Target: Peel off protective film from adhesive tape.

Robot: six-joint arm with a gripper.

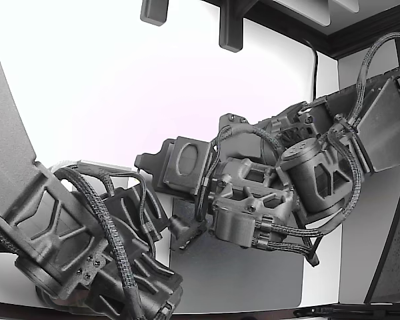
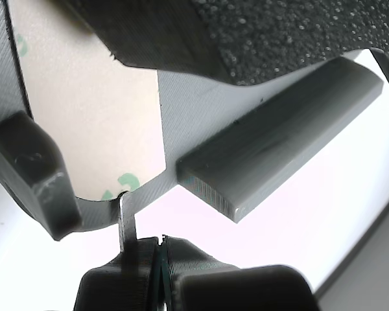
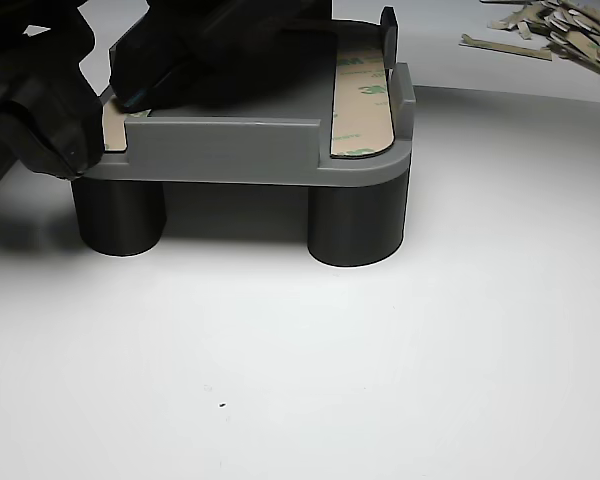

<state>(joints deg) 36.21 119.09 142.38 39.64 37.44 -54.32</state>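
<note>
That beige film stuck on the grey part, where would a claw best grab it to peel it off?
Probably at the rounded end of the protective film, where a thin tab sticks out past the grey part's edge. Come from beyond that edge, as the claw does here. The rest lies flat, offering nothing to pinch.

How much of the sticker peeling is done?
Done: a pile of peeled scraps lies behind. In hand: the gripper, shut, sits at the edge of one tan strip. Left: that strip and the second strip keep their film.
</note>
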